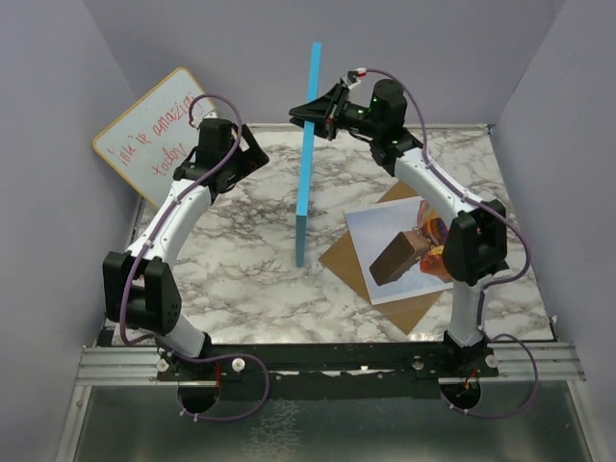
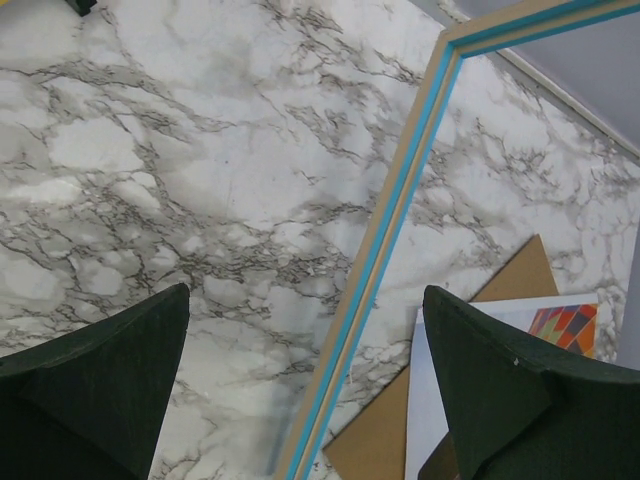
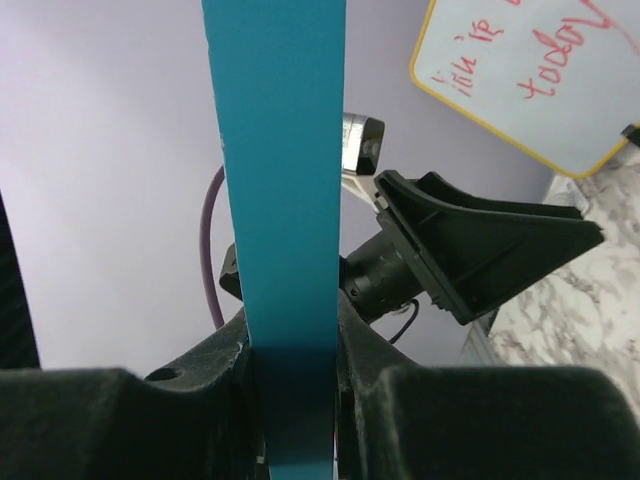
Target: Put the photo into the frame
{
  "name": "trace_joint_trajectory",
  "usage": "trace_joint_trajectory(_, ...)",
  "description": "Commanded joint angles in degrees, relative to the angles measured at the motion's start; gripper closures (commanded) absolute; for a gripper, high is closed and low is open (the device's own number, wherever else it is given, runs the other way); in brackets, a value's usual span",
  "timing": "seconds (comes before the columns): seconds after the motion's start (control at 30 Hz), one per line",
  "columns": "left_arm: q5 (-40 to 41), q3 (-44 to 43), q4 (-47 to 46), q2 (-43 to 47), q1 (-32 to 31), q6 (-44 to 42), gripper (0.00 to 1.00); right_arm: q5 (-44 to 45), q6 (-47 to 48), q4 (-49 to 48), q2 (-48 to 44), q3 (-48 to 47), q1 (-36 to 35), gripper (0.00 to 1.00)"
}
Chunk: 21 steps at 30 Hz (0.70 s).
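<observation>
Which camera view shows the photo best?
The top external view: the photo lies face up on the brown board, its right part hidden by the right arm. The left wrist view catches only a strip beside a finger. The right wrist view shows none of it.

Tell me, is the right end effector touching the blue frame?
Touching. In the right wrist view the frame passes between the two fingers of the right end effector, and both press on its sides with no gap.
</observation>
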State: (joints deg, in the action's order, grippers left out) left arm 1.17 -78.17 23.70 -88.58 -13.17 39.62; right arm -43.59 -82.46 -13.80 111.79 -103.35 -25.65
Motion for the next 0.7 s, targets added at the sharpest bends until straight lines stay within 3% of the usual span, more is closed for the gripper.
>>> trace_joint_trajectory(0.0, -2.2, 1.2, 0.2, -2.6, 3.2, -2.2, 0.01, -0.9, -9.6, -12.7, 5.4, -7.2, -3.4, 0.87)
trace_joint_trajectory(0.17, -5.5, 1.1, 0.2, -6.2, 5.3, -4.7, 0.01, -1.1, -16.0, -20.6, 8.6, -7.3, -4.5, 0.87)
trace_joint_trajectory(0.67, -6.6, 1.2, -1.2, -14.9, 6.4, -7.7, 0.01, -6.3, -12.6, -38.3, 3.7, 27.4, -0.7, 0.68)
